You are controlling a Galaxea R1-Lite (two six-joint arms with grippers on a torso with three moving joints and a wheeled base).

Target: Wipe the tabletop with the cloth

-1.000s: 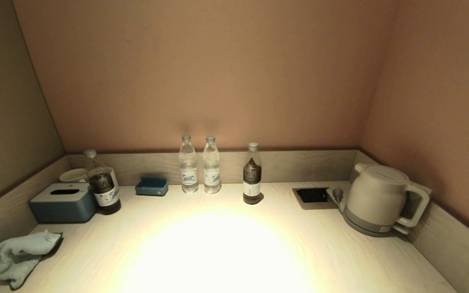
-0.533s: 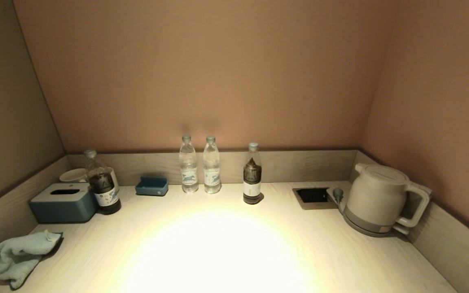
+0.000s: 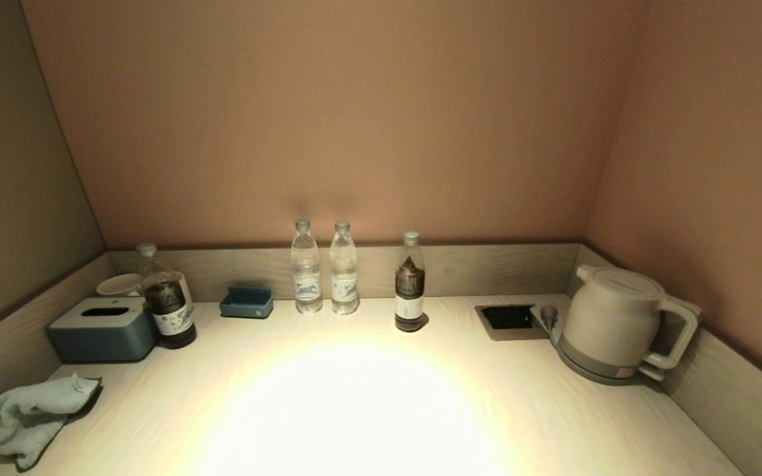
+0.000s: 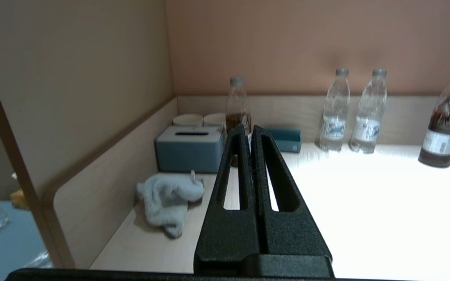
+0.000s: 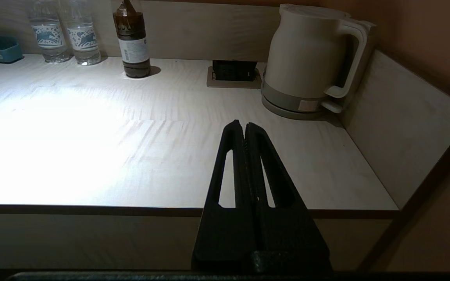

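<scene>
Along the back edge, two clear water bottles, dark-liquid bottle.

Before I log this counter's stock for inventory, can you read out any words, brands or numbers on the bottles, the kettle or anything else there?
No text can be read.
Two clear bottles: blue-and-white labels, print too small.
Dark bottle: white label, lines of print blurred.
Bottle by the tissue box: label pattern only, unreadable.
Kettle: a small pale sticker on its base, nothing legible.
Blue tray: a small mark, unreadable.
</scene>
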